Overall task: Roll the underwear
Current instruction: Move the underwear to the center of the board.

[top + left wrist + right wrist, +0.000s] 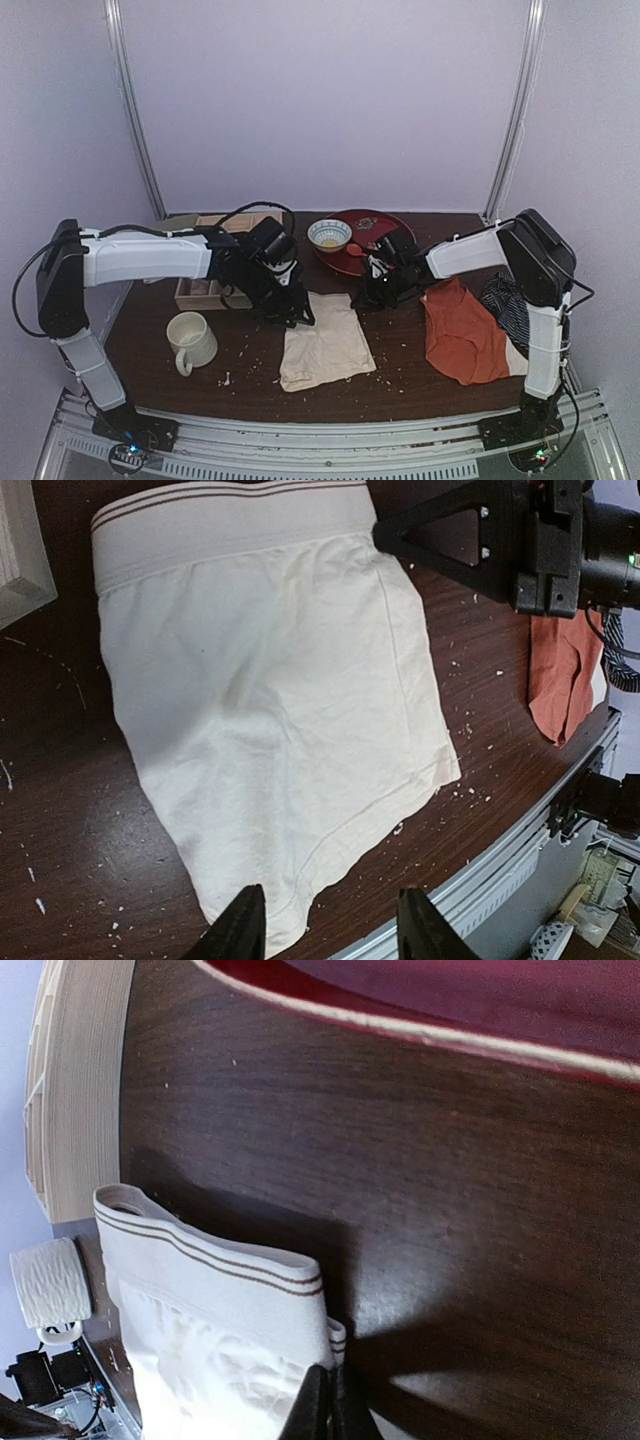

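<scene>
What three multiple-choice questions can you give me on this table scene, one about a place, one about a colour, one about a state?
1. In the top view, the mug stands:
A) right of the underwear
B) left of the underwear
C) on top of the underwear

2. The garment lying right of the underwear is:
A) orange-red
B) green
C) blue

3. The right gripper is:
A) wide open
B) shut on the mug's handle
C) shut on the underwear's waistband corner

Answers:
1 B, the mug sits apart on the left of the cream fabric.
2 A, its colour is plain in the top view.
3 C, the wrist view shows the jaws pinched together at the striped waistband's corner.
</scene>
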You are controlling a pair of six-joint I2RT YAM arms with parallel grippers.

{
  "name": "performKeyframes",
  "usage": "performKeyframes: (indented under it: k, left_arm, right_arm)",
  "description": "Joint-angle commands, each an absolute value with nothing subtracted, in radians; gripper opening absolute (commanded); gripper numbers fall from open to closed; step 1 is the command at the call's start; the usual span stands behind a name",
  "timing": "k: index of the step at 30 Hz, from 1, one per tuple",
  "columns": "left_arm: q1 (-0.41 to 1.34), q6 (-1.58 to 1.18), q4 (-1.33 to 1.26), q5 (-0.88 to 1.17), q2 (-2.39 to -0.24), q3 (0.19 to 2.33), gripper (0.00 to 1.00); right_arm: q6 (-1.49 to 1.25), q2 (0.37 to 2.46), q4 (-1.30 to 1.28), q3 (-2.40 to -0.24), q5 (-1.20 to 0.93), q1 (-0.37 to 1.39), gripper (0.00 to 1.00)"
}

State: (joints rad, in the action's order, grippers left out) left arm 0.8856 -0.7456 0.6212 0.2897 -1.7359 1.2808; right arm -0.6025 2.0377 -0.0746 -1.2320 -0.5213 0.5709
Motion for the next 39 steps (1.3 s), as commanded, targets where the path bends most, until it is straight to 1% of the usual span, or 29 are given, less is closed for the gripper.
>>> performKeyframes:
  k: [1, 7, 18, 19, 23, 26, 34, 39]
  left_arm:
    - [0.890, -0.755, 0.601, 0.249, -1.706, 1.276, 0.61]
    - [0.889, -0.746, 0.583, 0.230, -1.750, 1.322, 0.62]
    - [0.887, -0.670, 0.534, 0.281, -1.876, 1.426, 0.62]
    - [0.887, -0.664, 0.530, 0.280, -1.900, 1.449, 0.62]
    - [0.885, -0.654, 0.504, 0.296, -1.985, 1.531, 0.62]
    - [0.886, -0.645, 0.469, 0.322, -2.043, 1.595, 0.62]
    - [0.880, -0.647, 0.403, 0.344, -2.205, 1.733, 0.60]
    - [0.864, -0.678, 0.402, 0.308, -2.299, 1.811, 0.58]
  right_arm:
    - [-0.629, 1.961, -0.049, -1.136, -0.488, 0.563, 0.00]
    - [-0.690, 1.805, 0.027, -0.931, -0.418, 0.563, 0.00]
    - [-0.841, 1.446, 0.057, -0.639, -0.277, 0.594, 0.00]
    - [-0.837, 1.430, 0.052, -0.622, -0.271, 0.603, 0.03]
    - [-0.809, 1.410, 0.025, -0.613, -0.238, 0.607, 0.20]
    - [-0.807, 1.408, 0.020, -0.618, -0.227, 0.607, 0.25]
    - [-0.819, 1.327, -0.019, -0.595, -0.199, 0.608, 0.25]
    - [-0.817, 1.269, -0.068, -0.580, -0.187, 0.607, 0.25]
